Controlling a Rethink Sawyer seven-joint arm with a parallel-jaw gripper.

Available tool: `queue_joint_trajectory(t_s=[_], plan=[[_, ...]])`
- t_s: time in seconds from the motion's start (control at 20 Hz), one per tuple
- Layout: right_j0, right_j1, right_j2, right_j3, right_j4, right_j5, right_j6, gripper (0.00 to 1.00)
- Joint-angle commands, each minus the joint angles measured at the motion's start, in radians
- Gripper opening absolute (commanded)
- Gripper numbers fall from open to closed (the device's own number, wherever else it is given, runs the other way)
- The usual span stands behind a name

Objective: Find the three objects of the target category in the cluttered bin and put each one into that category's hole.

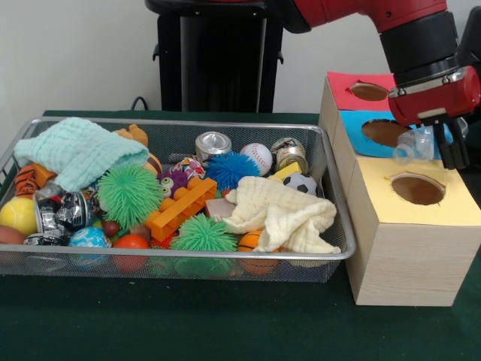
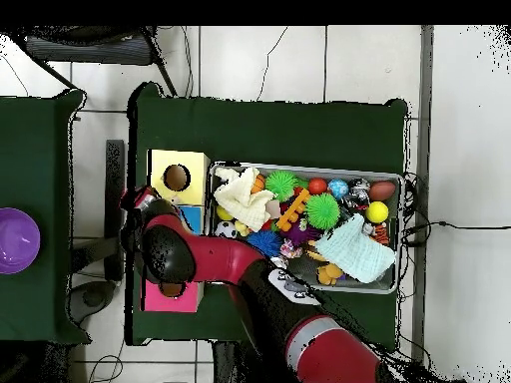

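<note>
Front view: tool (image 1: pixel 440 147) hangs over the box (image 1: pixel 409 241), above the blue section (image 1: pixel 376 131), between the red hole (image 1: pixel 369 92) and the yellow hole (image 1: pixel 418 189). It is clamped on a clear plastic bottle (image 1: pixel 415 145). The bottle sticks out to the left of the tool, long axis roughly level and running left-right, slightly tilted; can't tell which end is the cap.

The overhead view shows none of that: arm (image 2: pixel 215 261) covers the tool and parts of the blue and red sections. The yellow top with its hole (image 2: pixel 177 178) is clear there, and part of the red top with its hole shows too. It does show the layout: box just beside the bin (image 2: pixel 396 178) on the green surface (image 2: pixel 269 130), and a purple bowl (image 2: pixel 15 239) on a separate surface well off to the side.

Bin contents, front view:
- mint cloth (image 1: pixel 79 150) far left, over a tiger toy (image 1: pixel 26 179)
- cream cloth (image 1: pixel 282 214) near right
- two green spiky balls (image 1: pixel 129 194), blue spiky ball (image 1: pixel 229 169)
- orange block piece (image 1: pixel 180 209) in the middle
- two cans (image 1: pixel 213 143) and a baseball (image 1: pixel 257 156) along the far wall
- soccer ball (image 1: pixel 303 183) beside the cream cloth
- crushed can (image 1: pixel 60 214) and yellow ball (image 1: pixel 16 214) near left
</note>
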Motion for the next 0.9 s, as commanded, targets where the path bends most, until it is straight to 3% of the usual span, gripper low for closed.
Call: queue_joint_trajectory(t_s=[0.05,0.7,0.9], plan=[[-0.005,0.022,-0.016,-0.021,-0.016,-0.066,0.177,0.0],[-0.007,-0.021,-0.025,0.0,0.01,-0.016,0.177,0.0],[0.015,-0.038,-0.068,-0.004,0.027,0.001,0.16,0.0]])
